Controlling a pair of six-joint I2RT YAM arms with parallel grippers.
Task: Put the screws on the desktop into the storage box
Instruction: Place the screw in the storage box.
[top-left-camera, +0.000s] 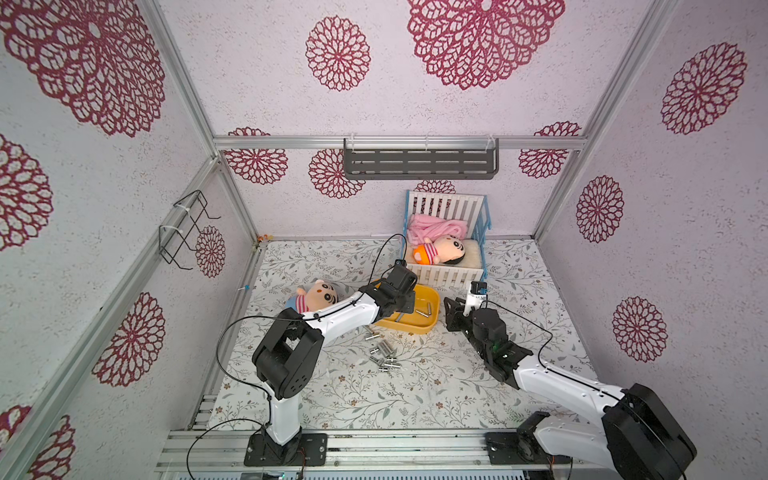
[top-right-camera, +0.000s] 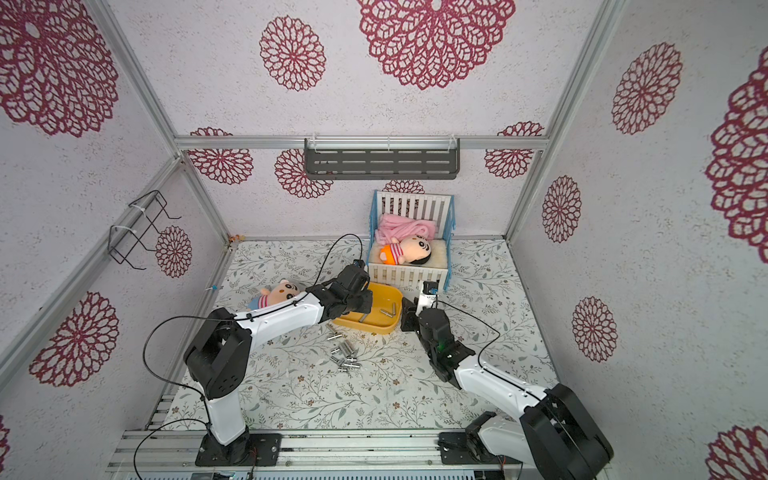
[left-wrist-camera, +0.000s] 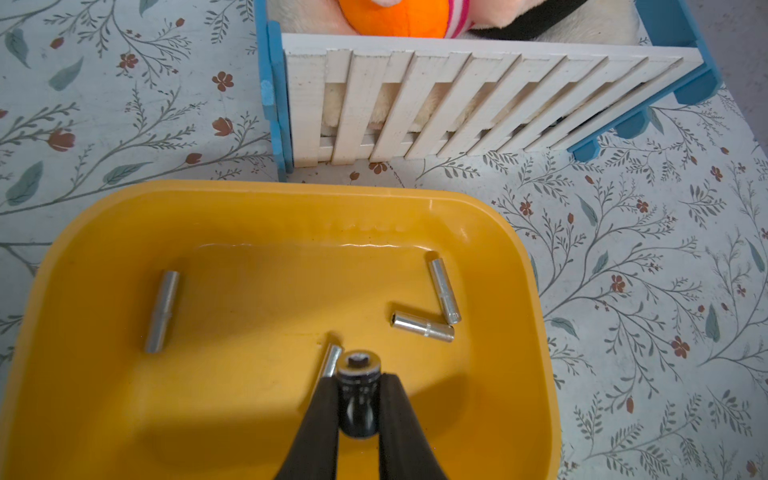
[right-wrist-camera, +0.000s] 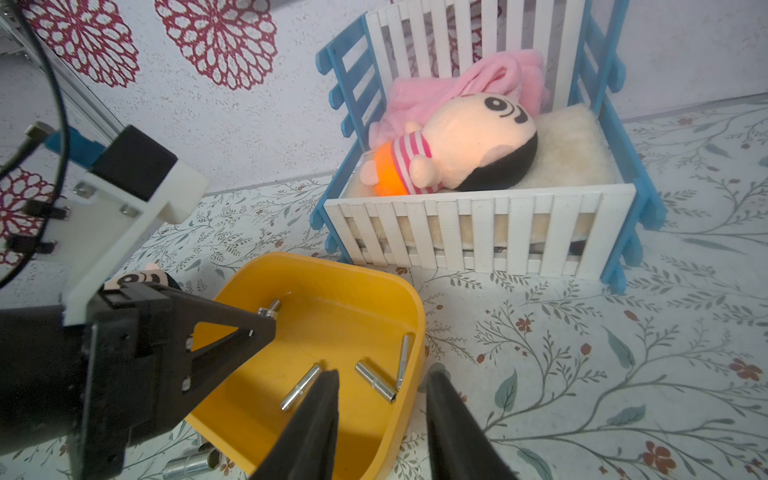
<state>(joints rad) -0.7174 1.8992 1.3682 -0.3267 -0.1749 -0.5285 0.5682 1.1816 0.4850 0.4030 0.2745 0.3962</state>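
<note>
The yellow storage box (top-left-camera: 428, 299) (top-right-camera: 390, 299) (left-wrist-camera: 291, 195) (right-wrist-camera: 332, 266) sits on the desktop (top-left-camera: 415, 386) in front of the toy crib. Several silver screws lie inside it (left-wrist-camera: 162, 311) (right-wrist-camera: 376, 380). More screws (top-left-camera: 384, 357) (top-right-camera: 345, 357) are heaped on the desktop just in front of the box. My left gripper (left-wrist-camera: 358, 378) (right-wrist-camera: 266, 318) hangs over the box's inside, shut on one upright screw (left-wrist-camera: 358, 365). My right gripper (right-wrist-camera: 382, 378) (top-left-camera: 449, 305) is open at the box's right end. Both fingers are outside the box, in the air to the right of its wall.
The white-and-blue toy crib (top-left-camera: 446, 274) holds a plush doll and a pink blanket, right behind the box. A second plush doll (top-left-camera: 313, 295) lies on the desktop left of the box, beside my left arm. A grey shelf (top-left-camera: 419, 162) hangs on the back wall.
</note>
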